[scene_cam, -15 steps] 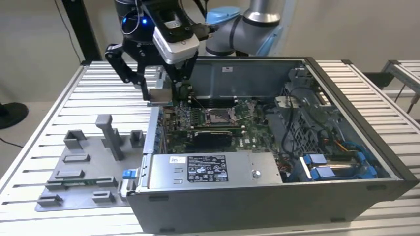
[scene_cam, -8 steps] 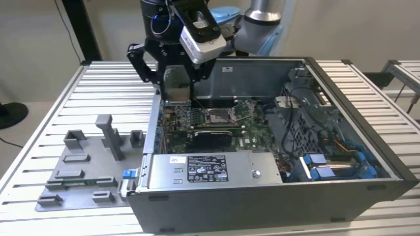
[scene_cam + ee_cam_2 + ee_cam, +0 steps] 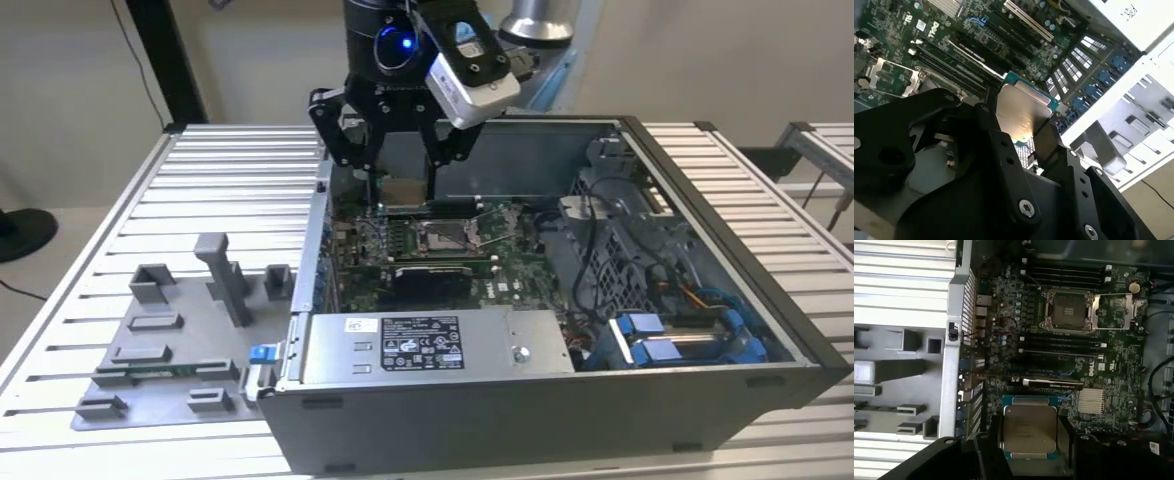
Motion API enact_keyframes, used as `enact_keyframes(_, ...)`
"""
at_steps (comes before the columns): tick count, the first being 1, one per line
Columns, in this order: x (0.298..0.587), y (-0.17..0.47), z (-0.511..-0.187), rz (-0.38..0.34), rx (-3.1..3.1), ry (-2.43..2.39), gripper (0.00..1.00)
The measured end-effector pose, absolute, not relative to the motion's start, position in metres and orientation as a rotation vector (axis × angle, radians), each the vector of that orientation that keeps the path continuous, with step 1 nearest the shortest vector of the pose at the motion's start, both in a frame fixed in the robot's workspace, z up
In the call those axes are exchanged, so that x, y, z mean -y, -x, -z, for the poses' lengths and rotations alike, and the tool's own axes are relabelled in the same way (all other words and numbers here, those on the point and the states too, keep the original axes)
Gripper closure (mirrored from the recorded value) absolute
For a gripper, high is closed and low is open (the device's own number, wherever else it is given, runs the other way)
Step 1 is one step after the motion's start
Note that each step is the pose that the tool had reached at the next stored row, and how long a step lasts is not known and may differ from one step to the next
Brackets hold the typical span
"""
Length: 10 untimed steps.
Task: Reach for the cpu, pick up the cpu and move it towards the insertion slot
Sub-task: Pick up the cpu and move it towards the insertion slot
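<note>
The tabletop (image 3: 240,170) carries the open case (image 3: 747,330), and I hang over its far side with the board (image 3: 1114,365) spread beneath my jaws. A grey fixture (image 3: 174,340) of blocks and posts sits outside the case, well apart from me. The slot (image 3: 1066,310) lies lower and ahead of my jaws, its metal frame swung open beside it; in the exterior view it is at (image 3: 445,236). My jaws are clamped on the cpu (image 3: 1029,429), gripping two opposite edges and holding it flat and clear above the board, also seen in the second wrist view (image 3: 1021,112). I judge the risks to be the thin chip slipping or tilting in so narrow a hold, and a skewed approach catching the raised frame or nearby parts.
</note>
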State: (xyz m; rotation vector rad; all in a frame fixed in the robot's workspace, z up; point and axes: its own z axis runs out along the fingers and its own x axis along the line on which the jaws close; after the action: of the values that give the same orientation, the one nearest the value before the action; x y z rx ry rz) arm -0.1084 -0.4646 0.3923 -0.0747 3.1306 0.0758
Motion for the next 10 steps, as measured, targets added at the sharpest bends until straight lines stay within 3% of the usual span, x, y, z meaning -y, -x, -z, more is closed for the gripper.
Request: enact_keyframes(10,0.465,0.062,-0.392,-0.076,-3.131,0.075,1.0)
